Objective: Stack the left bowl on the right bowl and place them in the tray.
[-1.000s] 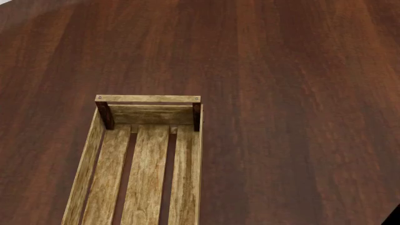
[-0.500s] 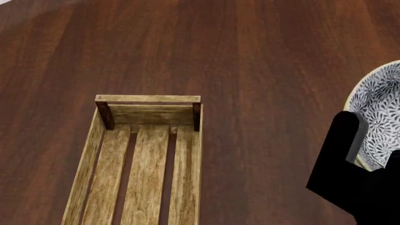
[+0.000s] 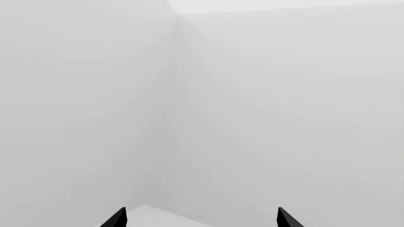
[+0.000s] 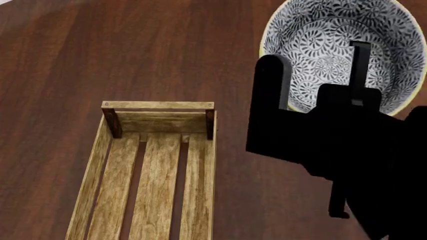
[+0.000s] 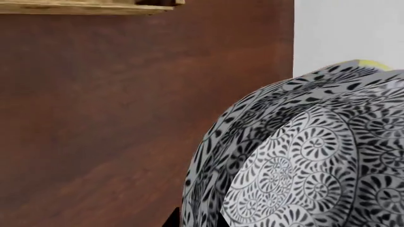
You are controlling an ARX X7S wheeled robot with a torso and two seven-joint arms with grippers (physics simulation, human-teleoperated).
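In the head view, the long rectangular tray of light weathered wood (image 4: 155, 175), with a three-slat bottom, low walls and dark brown corner posts, runs from the bottom edge up to the lower-left middle of the frame, lying on the dark reddish-brown wooden surface (image 4: 133, 50). Nothing lies on the slats that show. Right of it, filling the lower right of the frame, the black right claw (image 4: 313, 75) reaches upward, one finger on the outside of the near rim of a white bowl covered in black swirl pattern with a pale yellow rim (image 4: 327, 35) and the thinner finger inside it, so the jaws are closed on that rim. The bowl sits in the upper right of the frame, well apart from the tray; whether it is lifted off the surface cannot be told. The right wrist view shows the bowl's patterned outer wall (image 5: 296, 156) close up, the tray's edge (image 5: 82, 6) at the top. The left claw (image 3: 200, 218) shows two widely separated black tips against pale grey walls, gripping nothing.
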